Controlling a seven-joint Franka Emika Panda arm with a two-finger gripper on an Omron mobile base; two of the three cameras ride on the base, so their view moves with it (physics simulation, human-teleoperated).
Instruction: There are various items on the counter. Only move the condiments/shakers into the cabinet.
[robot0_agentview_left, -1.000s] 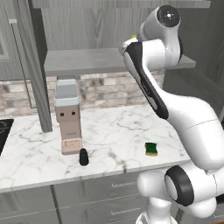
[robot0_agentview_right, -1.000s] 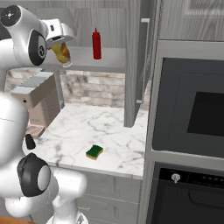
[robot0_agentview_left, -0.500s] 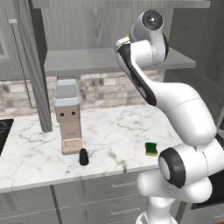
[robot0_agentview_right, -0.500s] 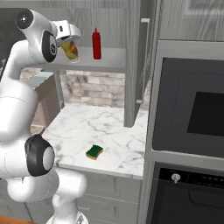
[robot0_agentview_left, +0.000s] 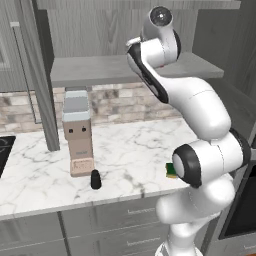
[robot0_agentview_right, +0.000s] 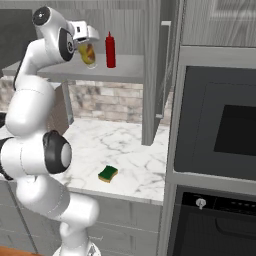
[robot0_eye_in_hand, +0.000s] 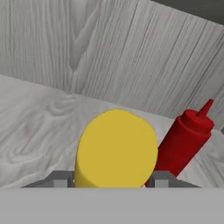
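The gripper (robot0_agentview_right: 88, 44), upper left of the right base view, is clamped on the yellow bottle (robot0_agentview_right: 88, 54), held over the cabinet shelf (robot0_agentview_right: 127, 67) just beside the red bottle (robot0_agentview_right: 110, 50) — likely to set it down there. Sponge (robot0_agentview_right: 108, 174) lies on the tabletop (robot0_agentview_right: 131, 150). Left base view: the shaker (robot0_agentview_left: 95, 179) waits lower left, by the appliance (robot0_agentview_left: 78, 132). Hand view: the yellow bottle fills the centre, red at right — upright.

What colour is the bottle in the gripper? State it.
Yellow. The bottle shows best in the hand view, between the gripper fingers.
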